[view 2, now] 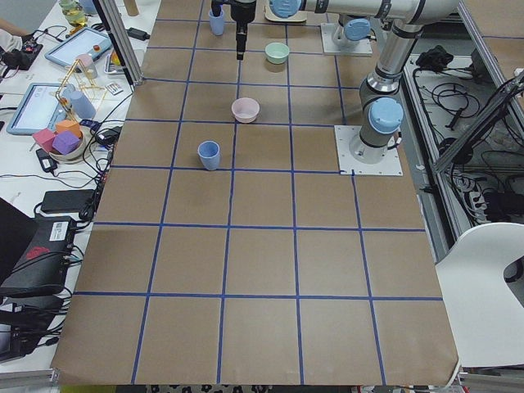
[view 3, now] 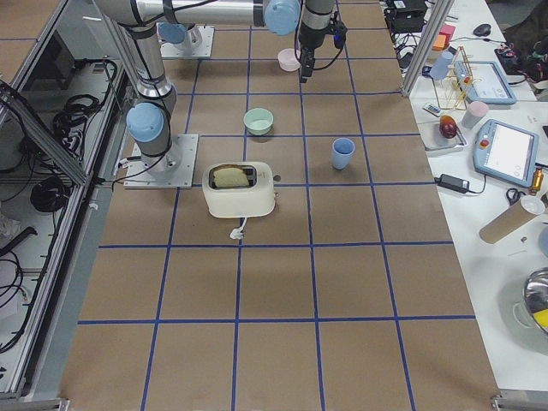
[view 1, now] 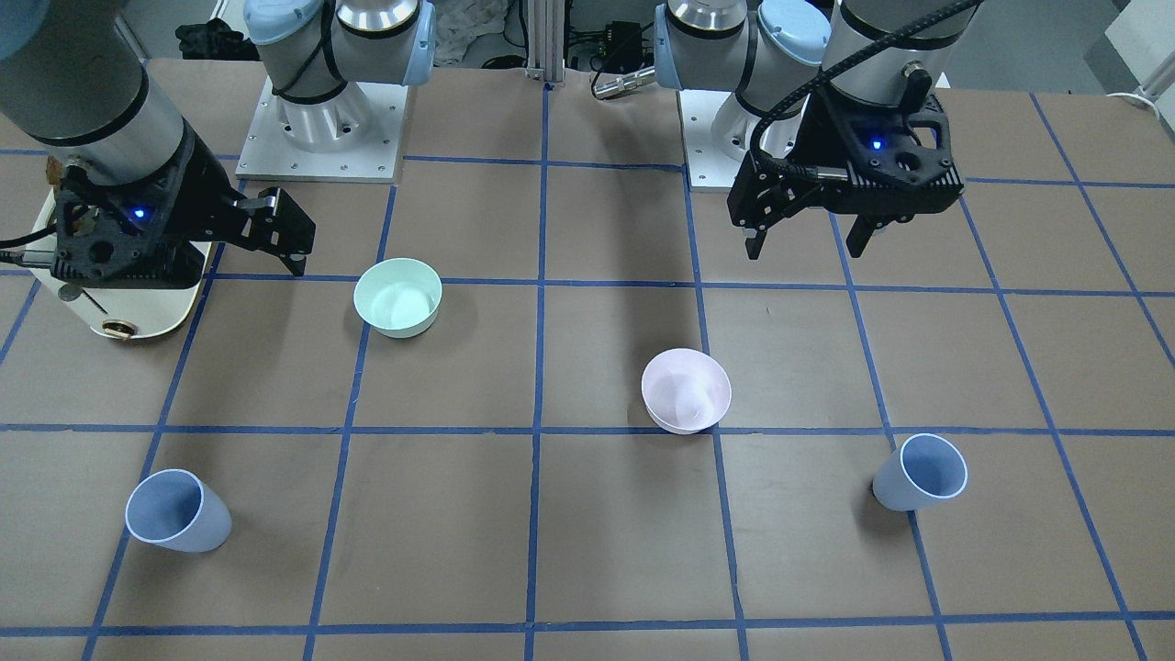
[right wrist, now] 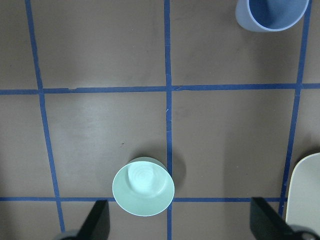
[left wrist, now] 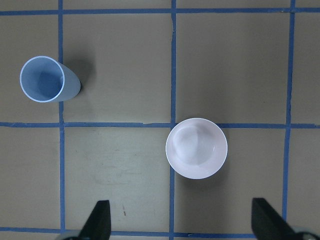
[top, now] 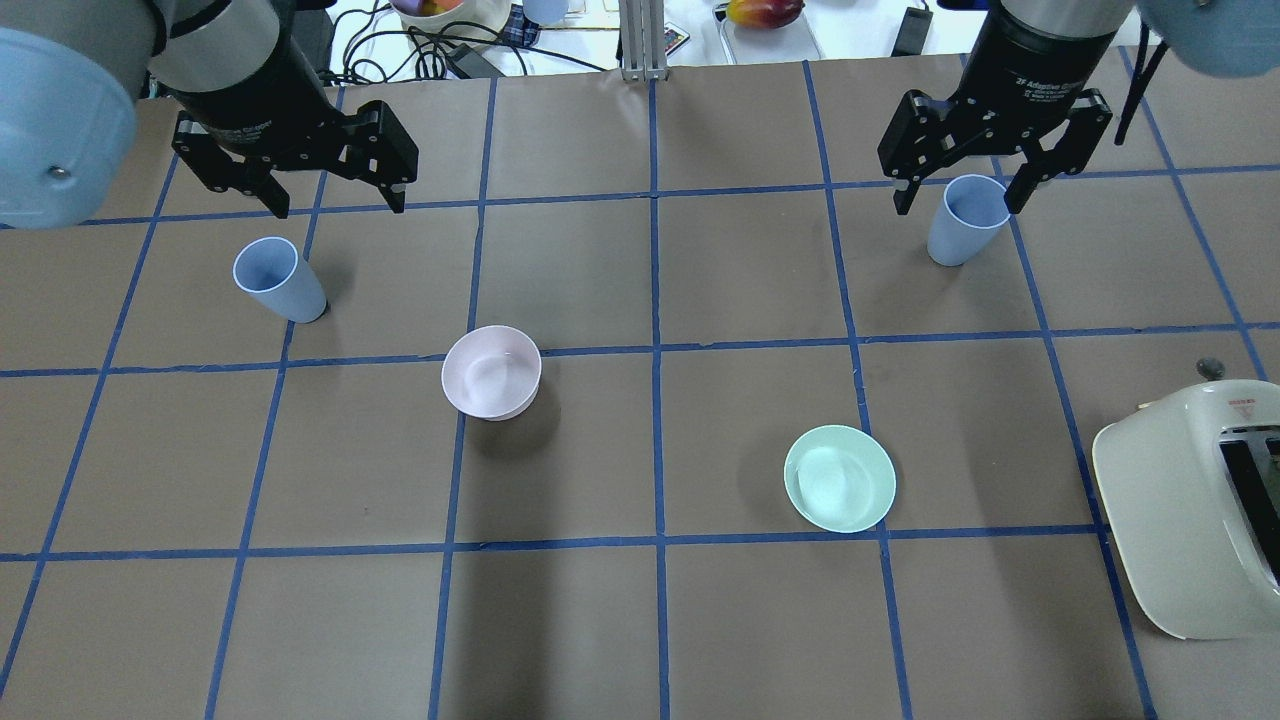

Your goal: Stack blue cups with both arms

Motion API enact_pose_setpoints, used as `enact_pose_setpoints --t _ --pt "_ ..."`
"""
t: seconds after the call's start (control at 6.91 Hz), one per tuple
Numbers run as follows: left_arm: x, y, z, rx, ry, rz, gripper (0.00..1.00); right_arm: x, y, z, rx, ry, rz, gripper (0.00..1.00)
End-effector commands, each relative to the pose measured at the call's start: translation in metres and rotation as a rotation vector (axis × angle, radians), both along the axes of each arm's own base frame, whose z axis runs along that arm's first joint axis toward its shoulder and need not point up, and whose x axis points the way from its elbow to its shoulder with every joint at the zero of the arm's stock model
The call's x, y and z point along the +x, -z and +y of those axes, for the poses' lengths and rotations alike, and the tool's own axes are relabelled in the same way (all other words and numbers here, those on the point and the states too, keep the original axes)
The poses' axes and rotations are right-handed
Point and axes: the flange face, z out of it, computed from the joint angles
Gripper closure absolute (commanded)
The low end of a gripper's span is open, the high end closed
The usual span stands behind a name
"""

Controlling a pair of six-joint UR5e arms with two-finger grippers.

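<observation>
The left cup (top: 280, 282) and the right cup (top: 965, 225) both stand upright, mouths up, on the counter (top: 650, 620). They are well apart, along the side farthest from the robot's base, and neither is held or nested yet.

The left gripper (view 1: 808, 250) hangs high with its jaws spread and nothing between them. In its wrist view the left cup sits ahead and off to one side, not under the fingers. The right gripper (right wrist: 181, 220) is likewise spread and empty, and its cup shows only at the top edge of its wrist view.

The step in hand looks like the approach. Each arm should first centre over its own cup, then come down. It should straddle the wall a little below the rim and close gently, since the plastic looks thin and the taper could let it slip upward. One cup could then be held steady while the other is carried over. That cup should be lined up mouth over mouth and lowered straight in.

The pink bowl (top: 491, 372) and green bowl (top: 839, 478) lie nearer the base than the cups. A carry along the far row should miss them. The toaster (top: 1190, 510) sits by the right arm, out of that path.
</observation>
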Motion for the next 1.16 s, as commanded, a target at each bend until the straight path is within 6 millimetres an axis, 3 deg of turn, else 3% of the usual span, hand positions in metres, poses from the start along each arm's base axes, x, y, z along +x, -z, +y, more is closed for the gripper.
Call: enact_pose_setpoints --t 0.0,0.29,0.43,0.58,0.87,1.01 --pt "0.0 0.0 0.0 0.001 0.0 0.0 0.0 0.0 0.0 0.001 0.0 0.001 0.0 0.0" --pt "0.0 0.005 -0.001 0.009 0.0 0.012 0.0 0.0 0.0 0.001 0.0 0.001 0.0 0.0" --pt "0.003 0.018 -0.009 0.026 -0.001 0.002 0.0 0.001 0.0 0.001 0.0 -0.001 0.0 0.0" --pt "0.02 0.048 -0.027 0.082 -0.023 -0.037 0.0 0.0 0.0 0.001 0.0 0.002 -0.001 0.0" --pt "0.106 0.113 -0.076 0.144 -0.103 -0.048 0.0 0.0 0.0 0.001 0.002 0.011 0.001 0.0" --pt "0.13 0.149 -0.093 0.136 -0.105 -0.051 0.0 0.0 -0.002 0.002 0.0 0.011 0.003 0.0"
